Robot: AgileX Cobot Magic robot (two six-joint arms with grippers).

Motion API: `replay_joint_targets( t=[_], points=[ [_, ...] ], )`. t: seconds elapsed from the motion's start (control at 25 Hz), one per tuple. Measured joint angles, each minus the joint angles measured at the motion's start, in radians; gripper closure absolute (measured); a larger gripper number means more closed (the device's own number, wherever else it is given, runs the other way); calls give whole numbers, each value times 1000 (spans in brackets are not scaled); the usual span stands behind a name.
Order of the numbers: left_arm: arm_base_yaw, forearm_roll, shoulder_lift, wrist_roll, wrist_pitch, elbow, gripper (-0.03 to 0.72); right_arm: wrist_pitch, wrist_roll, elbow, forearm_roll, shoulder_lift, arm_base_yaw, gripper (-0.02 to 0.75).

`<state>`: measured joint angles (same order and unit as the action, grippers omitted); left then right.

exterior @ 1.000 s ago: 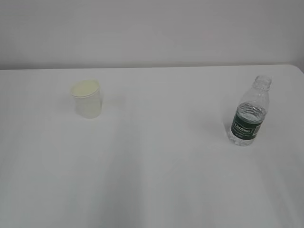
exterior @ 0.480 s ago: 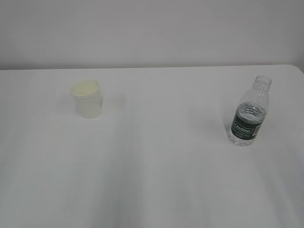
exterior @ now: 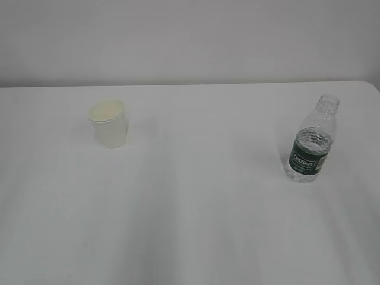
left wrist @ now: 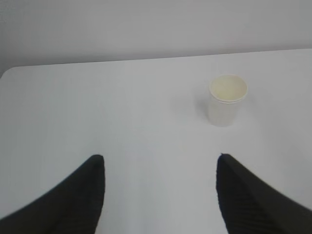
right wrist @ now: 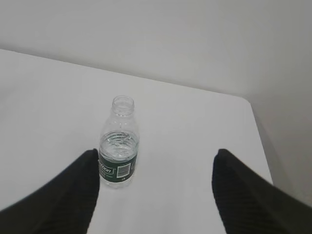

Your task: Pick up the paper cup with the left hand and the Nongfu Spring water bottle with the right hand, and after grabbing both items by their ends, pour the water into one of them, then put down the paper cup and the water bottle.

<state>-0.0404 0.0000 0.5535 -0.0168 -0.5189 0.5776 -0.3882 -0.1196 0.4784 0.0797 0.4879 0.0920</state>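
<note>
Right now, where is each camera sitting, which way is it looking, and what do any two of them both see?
Exterior: raised in front of the table, looking down at a slant; cup left, bottle right; no robot parts.
Left wrist: above the open left hand, facing the cup ahead and right.
Right wrist: above the open right hand, facing the uncapped bottle near its left finger.
Shared: exterior and left wrist see the cup; exterior and right wrist see the bottle.

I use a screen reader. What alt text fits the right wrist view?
An uncapped water bottle with a dark green label stands upright on a white table, just ahead of the open right gripper, nearer its left finger.
</note>
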Motion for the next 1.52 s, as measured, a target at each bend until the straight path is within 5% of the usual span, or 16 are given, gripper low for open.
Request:
replay_joint_targets(
  t=[1.52],
  points=[
    [0,-50,301,0,278,-71,175,400,11,-4,-53,469,0,186]
  ],
)
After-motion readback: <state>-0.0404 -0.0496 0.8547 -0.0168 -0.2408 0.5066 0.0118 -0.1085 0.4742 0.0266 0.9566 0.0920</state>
